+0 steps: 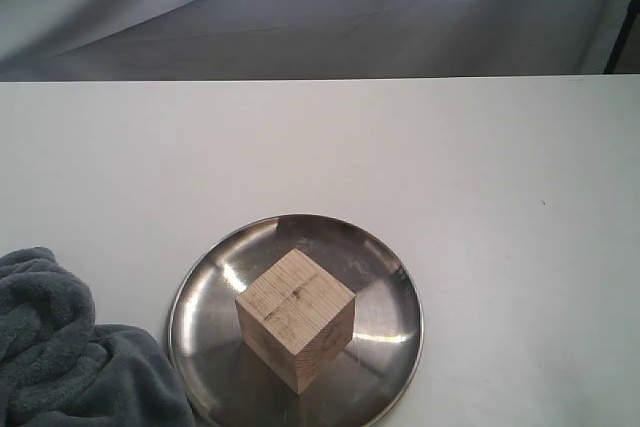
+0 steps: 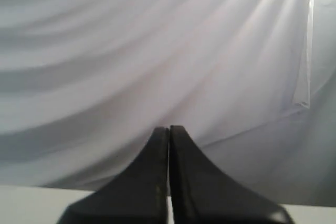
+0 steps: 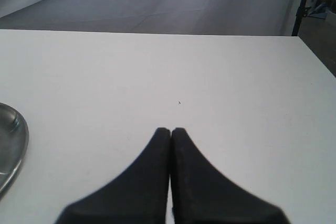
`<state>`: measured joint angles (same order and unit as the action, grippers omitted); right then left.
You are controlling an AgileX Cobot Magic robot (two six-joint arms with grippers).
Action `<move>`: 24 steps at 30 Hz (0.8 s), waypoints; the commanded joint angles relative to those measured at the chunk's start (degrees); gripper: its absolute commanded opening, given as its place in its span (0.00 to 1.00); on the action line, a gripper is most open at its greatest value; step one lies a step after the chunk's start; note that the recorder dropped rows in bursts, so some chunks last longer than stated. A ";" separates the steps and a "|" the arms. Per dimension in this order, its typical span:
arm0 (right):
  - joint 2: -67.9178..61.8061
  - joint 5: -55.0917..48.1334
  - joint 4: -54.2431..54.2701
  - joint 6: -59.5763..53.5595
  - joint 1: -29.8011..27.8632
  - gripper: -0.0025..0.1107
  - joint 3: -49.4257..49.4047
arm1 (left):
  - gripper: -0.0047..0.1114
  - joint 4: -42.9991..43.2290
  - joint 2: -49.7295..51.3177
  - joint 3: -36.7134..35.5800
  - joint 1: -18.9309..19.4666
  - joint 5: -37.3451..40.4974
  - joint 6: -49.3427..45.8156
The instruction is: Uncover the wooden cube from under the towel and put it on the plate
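Note:
The wooden cube (image 1: 296,319) stands uncovered in the middle of the steel plate (image 1: 390,292), near the table's front edge. The blue-grey towel (image 1: 70,357) lies bunched on the table just left of the plate, touching its rim. Neither gripper appears in the exterior view. My left gripper (image 2: 169,128) is shut with nothing between its fingers and faces the grey backdrop. My right gripper (image 3: 170,129) is shut and empty over bare table; the plate's rim (image 3: 14,140) shows at the edge of the right wrist view.
The white table (image 1: 480,167) stretches behind and to the right of the plate. A draped grey backdrop (image 1: 320,7) hangs beyond the table's far edge. A dark stand (image 3: 302,1) is past the table's far corner.

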<state>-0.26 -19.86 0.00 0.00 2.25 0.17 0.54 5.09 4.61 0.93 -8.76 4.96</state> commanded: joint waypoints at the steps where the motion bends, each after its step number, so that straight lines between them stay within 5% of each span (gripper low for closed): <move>1: 0.26 0.15 0.00 0.00 -0.43 0.02 -0.17 | 0.06 8.95 -0.14 -0.37 0.21 6.40 9.32; 24: 0.26 0.15 0.00 0.00 -0.43 0.02 -0.17 | 0.06 9.64 -0.41 -4.61 0.21 22.98 6.47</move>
<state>-0.26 -19.86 0.00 0.00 2.25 0.17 9.87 4.96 0.26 0.93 11.01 11.56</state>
